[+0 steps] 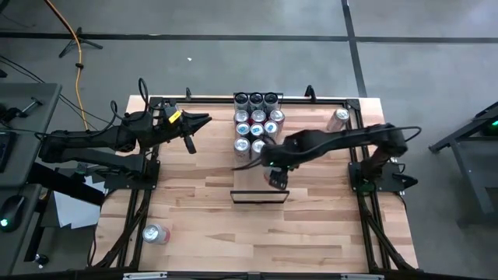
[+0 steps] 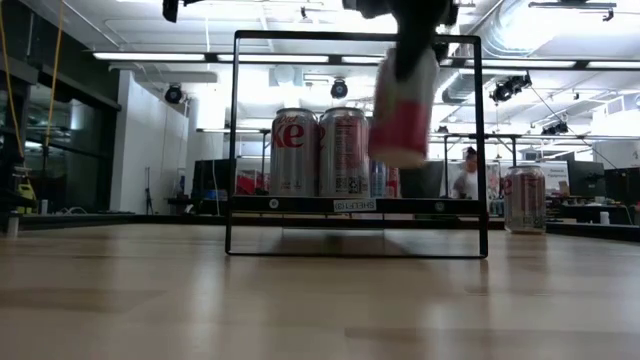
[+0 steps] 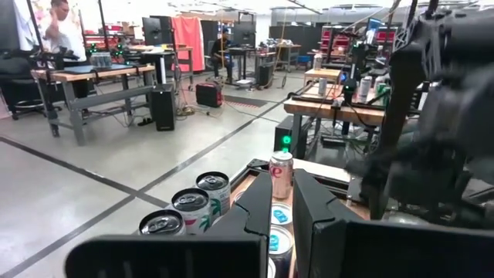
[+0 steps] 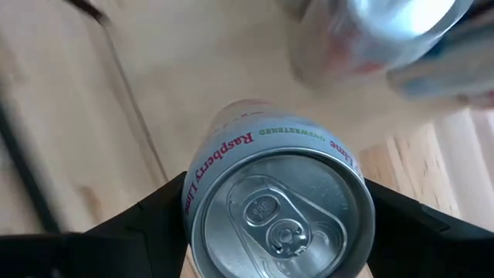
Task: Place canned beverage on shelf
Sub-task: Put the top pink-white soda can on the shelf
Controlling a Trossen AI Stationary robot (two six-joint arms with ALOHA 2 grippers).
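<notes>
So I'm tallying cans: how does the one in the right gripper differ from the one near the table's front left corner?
The held can is upright, off the table, clamped between the right gripper fingers above the shelf. The corner can stands upright on the tabletop, untouched and far from both arms. Both are silver cans with red or pink on them.

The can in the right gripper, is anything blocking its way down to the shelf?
Nothing visible does. The right gripper holds the can in the air above the shelf; the two cans standing in its front row are off to one side.
</notes>
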